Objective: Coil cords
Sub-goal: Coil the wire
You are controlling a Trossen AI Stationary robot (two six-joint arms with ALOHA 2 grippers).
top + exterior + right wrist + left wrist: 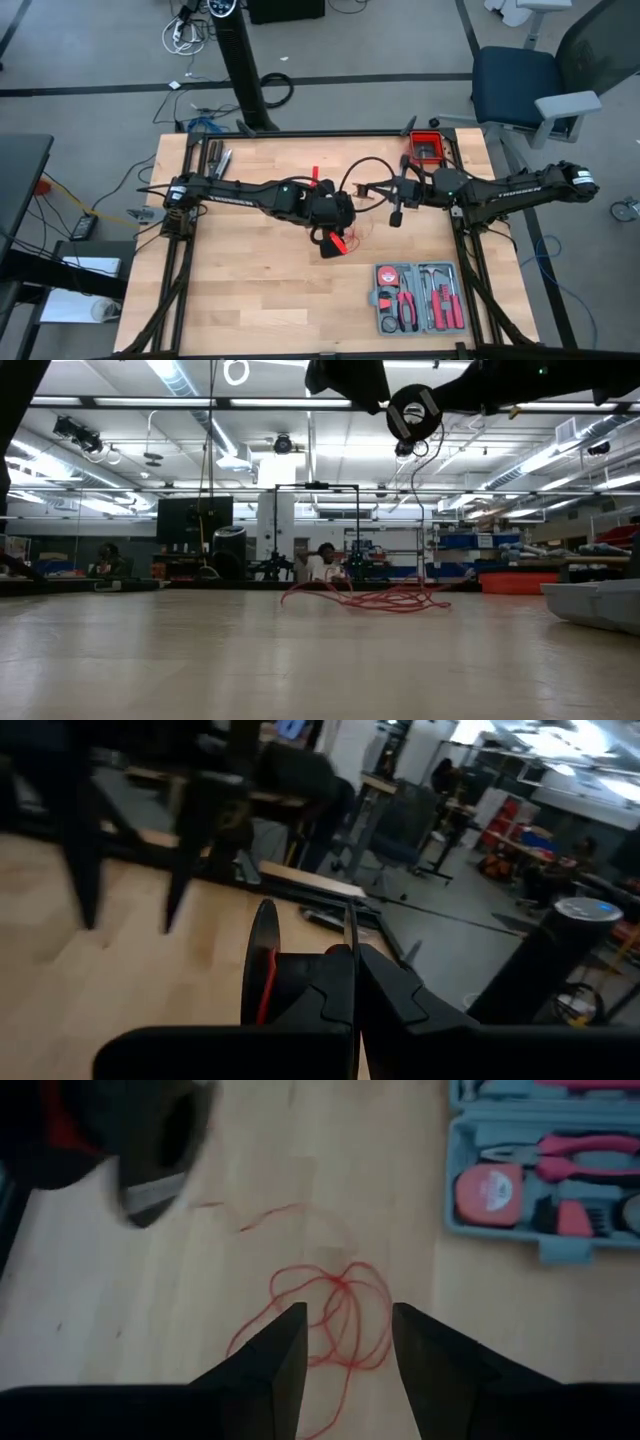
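We see the table (250, 300) from above, and nearest the bottom edge, at the lower right, lies the open grey tool case (418, 297) with its red-handled tools. Higher up, near the middle of the frame, our left gripper (334, 243) hangs over the red cord (345, 240), a loose thread-thin tangle lying on the wood just beside the fingers. In the left wrist view the two dark fingers (275, 1370) stand partly apart, the gap between them framing the cord's (330, 1315) loops on the table below; nothing is between them and we cannot see them touching the cord. In the low view the cord (375, 598) shows as a flat red scribble on the tabletop at mid-frame.

A little farther up and to the right, our right gripper (397, 212) is raised off the table beside the left arm. In the right wrist view its fingers (352, 970) are pressed together, and we see a small spool held between them.

At the table's upper right edge sits a small red box (427, 150).
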